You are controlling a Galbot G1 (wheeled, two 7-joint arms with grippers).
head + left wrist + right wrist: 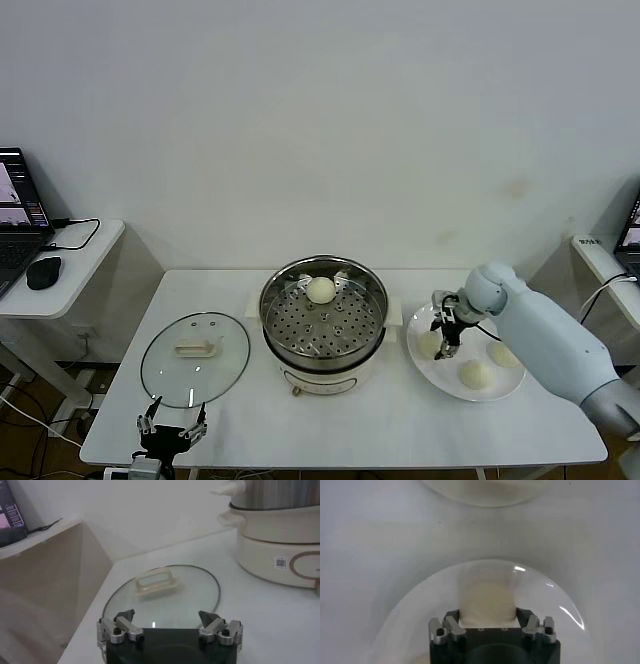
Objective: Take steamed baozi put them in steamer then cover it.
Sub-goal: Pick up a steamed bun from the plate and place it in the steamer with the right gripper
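Note:
My right gripper (pixel 446 340) reaches down over the white plate (pixel 440 378) and is shut on one steamed baozi (pixel 430 343). In the right wrist view that creamy bun (pixel 486 597) sits pressed between the two fingers of the gripper (pixel 486 619). Two more baozi (pixel 474 374) (pixel 502 354) lie on the plate. Another baozi (pixel 320 290) rests on the perforated tray of the steel steamer (pixel 272 305) at mid table. The glass cover (pixel 195 375) lies flat left of the steamer, its cream handle (pixel 156 581) up. My left gripper (pixel 172 422) (pixel 166 617) waits open near the cover's front rim.
A side table (pixel 95 245) with a laptop (pixel 18 215) and mouse (pixel 43 271) stands at far left. A second laptop (pixel 630 240) sits at far right. The steamer's cream base (pixel 280 555) rises beyond the cover in the left wrist view.

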